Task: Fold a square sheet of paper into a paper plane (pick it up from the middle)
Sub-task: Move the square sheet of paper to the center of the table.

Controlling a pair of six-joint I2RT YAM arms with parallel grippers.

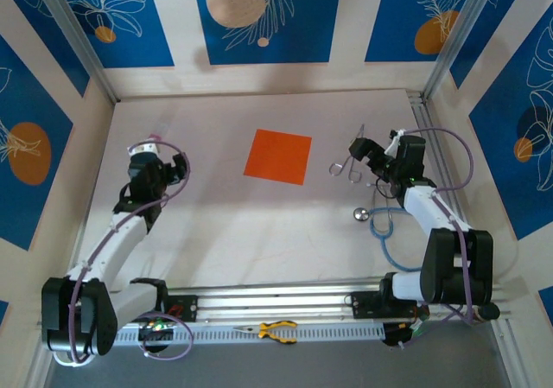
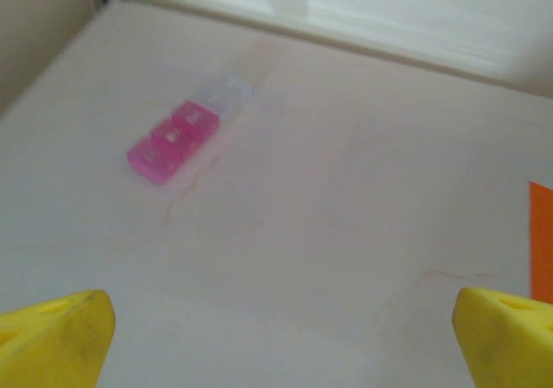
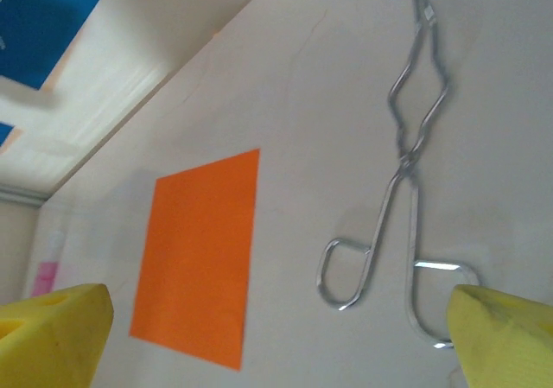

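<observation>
**Not a fold made yet**

Top view: the yellow-handled pliers (image 1: 276, 330) lie at the table's near edge. The square sheet of paper (image 1: 277, 156) lies flat and uncreased toward the far edge, between the left gripper (image 1: 151, 146) and the right gripper (image 1: 356, 153). Both have their jaws wide apart and empty.

Left wrist: a pink box (image 2: 173, 142) sits near the far-left corner, its marks too blurred to read.

Right wrist: the sheet lies beside metal tongs (image 3: 406, 172) — pickup and every fold are yet to do.

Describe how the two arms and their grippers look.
The left arm and right arm match: white links between black joint housings, black bases, and a lilac cable looping loosely along each. The left gripper and right gripper have bright yellow wedge-shaped fingers, each with a small hole near its tip. The yellow is faintly smudged.
</observation>
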